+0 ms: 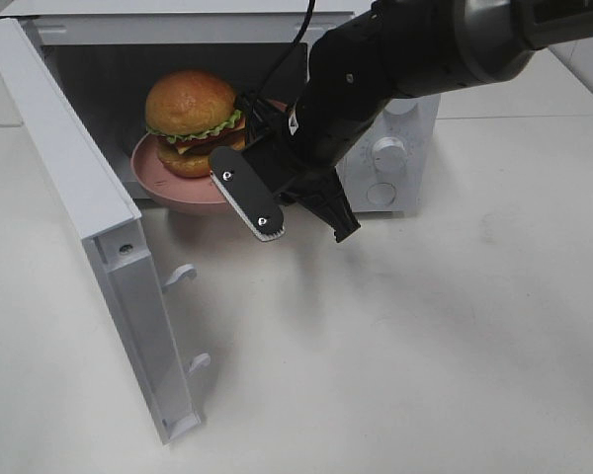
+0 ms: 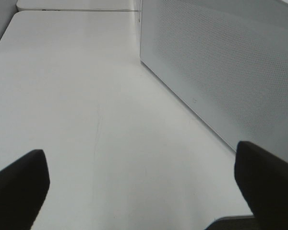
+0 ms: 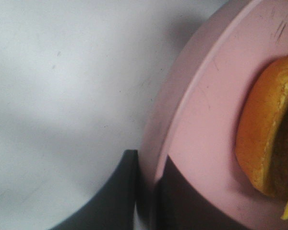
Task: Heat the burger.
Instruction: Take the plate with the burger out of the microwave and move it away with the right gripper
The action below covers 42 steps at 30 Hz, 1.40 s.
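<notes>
Burger (image 1: 191, 118) with glossy golden bun, green lettuce, red tomato and dark patty sits on a round pink plate (image 1: 168, 191), just beyond the right gripper (image 3: 146, 201), whose dark fingers (image 3: 120, 191) are clenched on the plate's rim, one on each face of it. Plate and burger are at the mouth of the white box-shaped microwave oven (image 1: 400, 148), partly inside its cavity. The oven's white door (image 1: 99, 247) stands swung wide. Well apart from these, the left gripper (image 2: 141, 191) hangs with its black fingers (image 2: 19, 182) spread, released, above the bare white tabletop (image 2: 86, 96), beside the oven's perforated wall.
</notes>
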Tool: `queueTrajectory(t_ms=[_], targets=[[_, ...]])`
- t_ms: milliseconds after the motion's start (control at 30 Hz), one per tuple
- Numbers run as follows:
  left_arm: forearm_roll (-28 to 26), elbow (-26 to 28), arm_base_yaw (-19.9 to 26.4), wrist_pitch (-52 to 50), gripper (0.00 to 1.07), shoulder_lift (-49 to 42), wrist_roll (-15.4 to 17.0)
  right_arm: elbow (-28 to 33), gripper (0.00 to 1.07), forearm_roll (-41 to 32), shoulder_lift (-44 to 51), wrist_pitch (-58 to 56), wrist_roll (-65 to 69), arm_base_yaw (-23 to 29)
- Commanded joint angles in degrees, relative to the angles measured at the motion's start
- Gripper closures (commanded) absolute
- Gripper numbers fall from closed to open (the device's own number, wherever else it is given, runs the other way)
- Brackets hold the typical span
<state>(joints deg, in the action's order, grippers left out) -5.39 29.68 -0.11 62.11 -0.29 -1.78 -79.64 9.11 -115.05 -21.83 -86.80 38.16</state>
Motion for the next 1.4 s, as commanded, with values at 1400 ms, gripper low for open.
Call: queueTrajectory(t_ms=[1400], targets=[[0.11,-0.11,0.17,-0.8,0.06,-0.4,0.11,41.31,1.07,-2.52,40.11,6.76,2.35,0.06]])
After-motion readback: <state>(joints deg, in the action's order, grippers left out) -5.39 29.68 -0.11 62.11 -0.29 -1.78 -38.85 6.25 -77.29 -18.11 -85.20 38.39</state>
